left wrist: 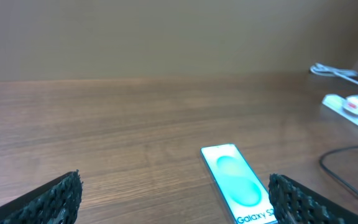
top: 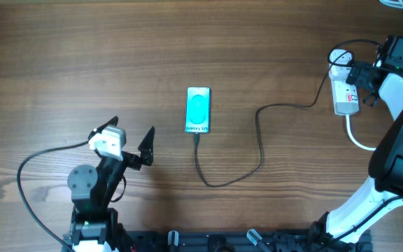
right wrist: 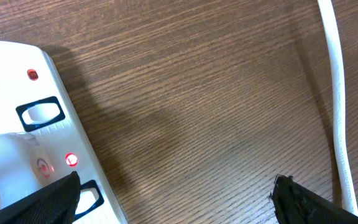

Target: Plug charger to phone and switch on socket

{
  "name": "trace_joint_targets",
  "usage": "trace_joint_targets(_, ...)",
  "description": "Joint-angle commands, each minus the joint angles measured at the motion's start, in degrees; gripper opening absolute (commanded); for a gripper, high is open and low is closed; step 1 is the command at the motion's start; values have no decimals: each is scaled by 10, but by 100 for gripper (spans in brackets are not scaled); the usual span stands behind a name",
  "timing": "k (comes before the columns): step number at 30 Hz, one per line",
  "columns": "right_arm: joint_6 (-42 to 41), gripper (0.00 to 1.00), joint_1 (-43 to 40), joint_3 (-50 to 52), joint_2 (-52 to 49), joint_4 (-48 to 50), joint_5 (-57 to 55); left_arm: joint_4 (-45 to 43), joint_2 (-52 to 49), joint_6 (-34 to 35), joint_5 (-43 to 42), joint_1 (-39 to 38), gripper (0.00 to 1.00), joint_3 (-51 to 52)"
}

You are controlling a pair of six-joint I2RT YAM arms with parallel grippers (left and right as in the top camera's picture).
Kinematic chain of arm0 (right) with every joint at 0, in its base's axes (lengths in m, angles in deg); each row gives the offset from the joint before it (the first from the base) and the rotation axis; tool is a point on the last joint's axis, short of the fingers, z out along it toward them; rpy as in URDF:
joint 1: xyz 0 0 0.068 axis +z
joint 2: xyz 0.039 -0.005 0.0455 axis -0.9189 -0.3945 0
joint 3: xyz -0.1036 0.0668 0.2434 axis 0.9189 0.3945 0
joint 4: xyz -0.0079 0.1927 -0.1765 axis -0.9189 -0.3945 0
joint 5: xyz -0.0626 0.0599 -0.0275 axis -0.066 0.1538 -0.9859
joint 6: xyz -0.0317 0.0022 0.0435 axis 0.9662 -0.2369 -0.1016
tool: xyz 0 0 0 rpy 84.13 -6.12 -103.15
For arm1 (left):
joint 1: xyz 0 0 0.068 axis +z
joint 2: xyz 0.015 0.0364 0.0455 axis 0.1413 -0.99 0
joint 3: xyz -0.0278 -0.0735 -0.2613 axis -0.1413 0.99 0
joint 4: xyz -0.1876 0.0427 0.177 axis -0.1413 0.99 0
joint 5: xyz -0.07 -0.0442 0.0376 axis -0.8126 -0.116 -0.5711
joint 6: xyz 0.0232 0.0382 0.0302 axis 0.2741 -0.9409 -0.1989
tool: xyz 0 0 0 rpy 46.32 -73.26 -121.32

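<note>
Right pincer (right wrist: 176, 180) spread wide — socket (right wrist: 55, 137) just beside one finger.

Phone (top: 198, 110) lies mid-table (top: 61, 56). From its 6 o'clock end the charger (top: 259, 133) loops out toward 5 o'clock, then climbs to 2 o'clock and meets the socket (top: 343, 96), far out near the phone's 3 o'clock. Right hand (right wrist: 174, 203) sits at the socket's edge. Left hand (top: 131, 129) sits at the phone's 8 o'clock, well apart.

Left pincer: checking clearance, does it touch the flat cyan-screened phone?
Apart. The overhead view shows bare wooden table between the open left pincer and the flat cyan-screened phone.
</note>
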Motion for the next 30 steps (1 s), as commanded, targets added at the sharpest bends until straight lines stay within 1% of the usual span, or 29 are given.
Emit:
trace_joint_targets(1,-3,100,10,-6,-12,3,15,16,79,15,25,12,100,42)
trace_joint_targets(5,-3,100,10,-6,-12,3,15,86,137,14,60,12,100,42)
trace_joint_targets(8,-3,100,10,-6,-12,3,15,171,193,14,90,12,100,41)
trace_joint_targets(10,-3,100,10,-6,-12,3,15,206,233,13,112,10,100,42)
trace_joint_targets(13,-3,100,10,-6,-12,3,15,206,294,-19,112,0,100,42)
trace_joint_targets(14,-3,100,10,-6,-12,3,15,207,299,-23,119,-3,100,42)
trace_joint_targets(17,-3,100,10,-6,-12,3,15,208,299,-34,125,-5,100,42)
trace_joint_targets(30,-3,100,10,-6,-12,3,15,207,299,-31,131,-5,100,42)
